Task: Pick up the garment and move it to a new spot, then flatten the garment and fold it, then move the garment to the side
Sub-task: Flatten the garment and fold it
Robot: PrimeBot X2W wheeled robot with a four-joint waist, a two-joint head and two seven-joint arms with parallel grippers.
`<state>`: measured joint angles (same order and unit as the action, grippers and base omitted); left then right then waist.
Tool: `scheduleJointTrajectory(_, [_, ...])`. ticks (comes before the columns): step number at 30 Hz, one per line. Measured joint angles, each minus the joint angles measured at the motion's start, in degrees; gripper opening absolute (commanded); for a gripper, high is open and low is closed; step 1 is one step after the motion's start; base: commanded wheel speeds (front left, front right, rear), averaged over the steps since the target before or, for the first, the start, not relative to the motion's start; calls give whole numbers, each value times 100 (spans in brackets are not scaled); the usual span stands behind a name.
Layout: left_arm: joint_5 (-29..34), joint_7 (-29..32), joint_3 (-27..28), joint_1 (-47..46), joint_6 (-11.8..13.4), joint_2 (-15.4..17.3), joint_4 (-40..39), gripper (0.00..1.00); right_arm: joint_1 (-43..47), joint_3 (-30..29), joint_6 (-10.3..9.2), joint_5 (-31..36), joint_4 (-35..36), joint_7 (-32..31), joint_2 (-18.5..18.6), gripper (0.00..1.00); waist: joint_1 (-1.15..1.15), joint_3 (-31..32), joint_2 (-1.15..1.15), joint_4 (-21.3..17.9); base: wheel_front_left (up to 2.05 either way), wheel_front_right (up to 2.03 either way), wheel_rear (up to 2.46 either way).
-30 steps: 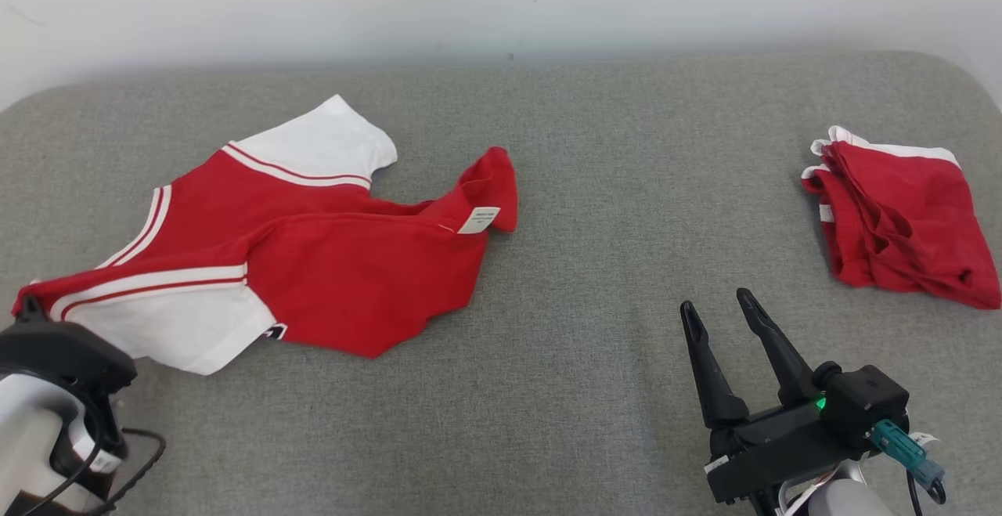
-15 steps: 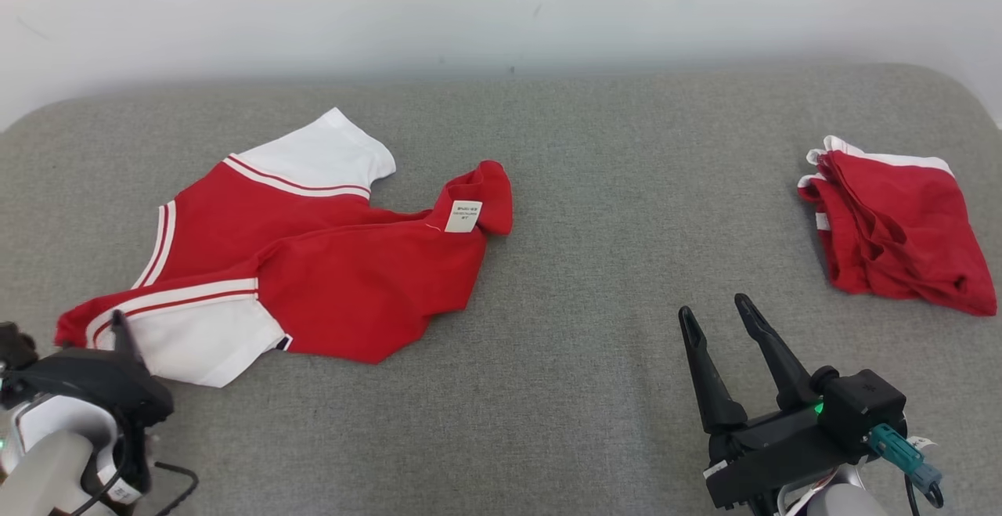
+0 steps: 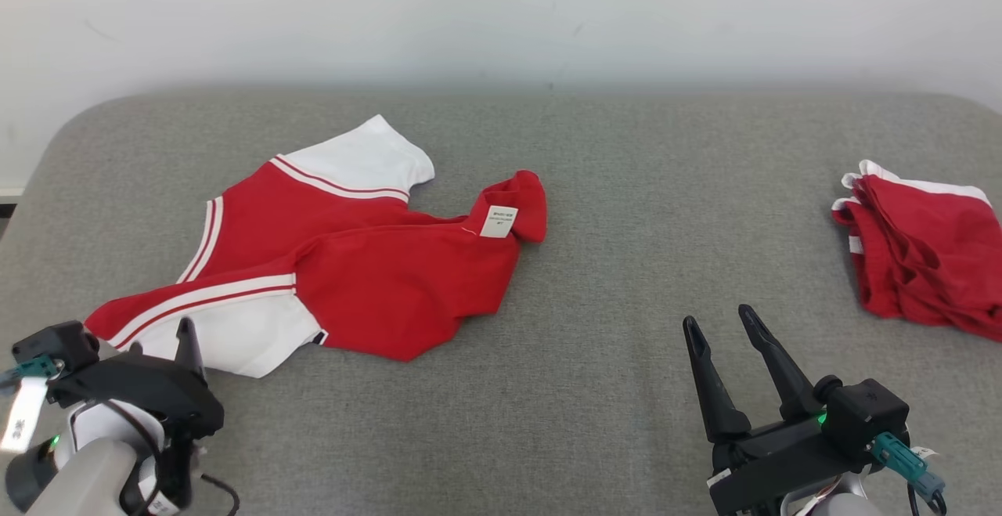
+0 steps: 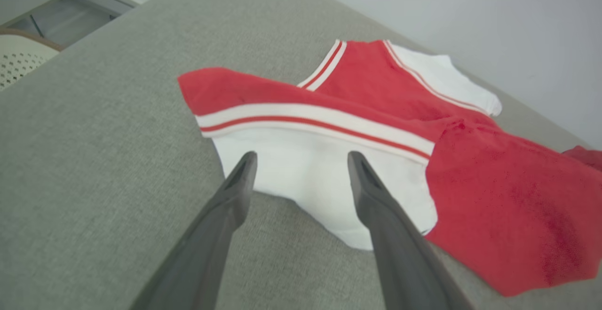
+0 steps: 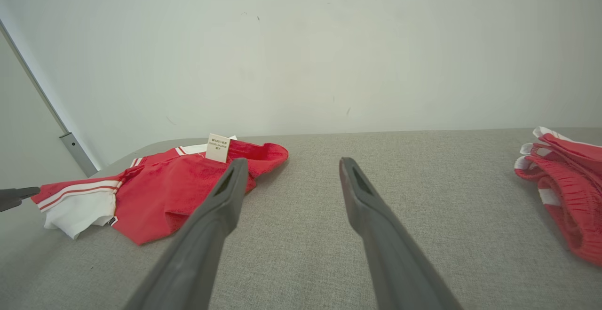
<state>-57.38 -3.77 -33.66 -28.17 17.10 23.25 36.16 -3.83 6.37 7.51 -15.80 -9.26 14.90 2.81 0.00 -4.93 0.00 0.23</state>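
The garment point(image 3: 368, 273) is a red shirt with white sleeves and striped trim. It lies crumpled on the grey padded surface point(image 3: 595, 391), left of centre, with its label turned up. My left gripper point(image 3: 160, 336) stands open just in front of the nearer white sleeve, holding nothing. In the left wrist view the open left gripper point(image 4: 302, 157) has its fingertips over the edge of the garment's point(image 4: 376, 112) white sleeve. My right gripper point(image 3: 717, 315) is open and empty over bare surface at the lower right. The right gripper point(image 5: 292, 161) points toward the wall, with the garment point(image 5: 160, 183) to its left.
A second red and white cloth point(image 3: 924, 258) lies bunched at the right edge, also in the right wrist view point(image 5: 569, 192). A pale wall point(image 3: 501, 15) runs behind the surface. The surface rounds off at the left, where a perforated chair point(image 4: 19, 56) stands.
My left gripper has opened, let go of the garment's near sleeve corner and drawn back toward me. The garment still lies crumpled. The head camera has shifted; the right arm has not moved.
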Motion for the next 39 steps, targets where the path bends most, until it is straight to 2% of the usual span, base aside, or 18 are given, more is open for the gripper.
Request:
scheduleJointTrajectory(6, [227,-1002,303,317,-9,-25,-1039,100,47,-7,0,-30,2,2,0,100,0,56,0,170,0,0,0])
scheduleJointTrajectory(11, [862,-1115,803,654,-230,-203,-2035,100,63,-13,0,-34,1,5,2,100,0,93,0,291,0,0,0])
scheduleJointTrajectory(14, [1439,-1118,1250,926,-555,-420,-2618,100,63,-2,0,-37,3,5,1,100,0,108,0,332,0,0,0])
scheduleJointTrajectory(20, [2321,-1122,1826,1580,-1266,-949,-3257,100,62,25,0,-67,-33,5,1,100,0,166,0,328,0,0,0])
scheduleJointTrajectory(24, [2793,-1122,1987,1967,-1692,-1154,-3366,100,63,25,0,-77,-46,5,1,100,0,207,0,311,0,0,0])
scheduleJointTrajectory(29, [3276,-1122,2063,2331,-2052,-1318,-3442,100,64,1,0,-124,-51,5,1,100,0,229,0,310,0,0,0])
scheduleJointTrajectory(34, [3577,-1122,2060,2668,-2258,-1380,-3331,100,114,-25,0,-151,-54,7,1,100,0,292,0,340,0,0,0])
scheduleJointTrajectory(39, [3774,-1122,2067,2840,-2326,-1483,-3279,100,136,-65,0,-172,-53,7,1,100,0,310,0,413,0,0,0])
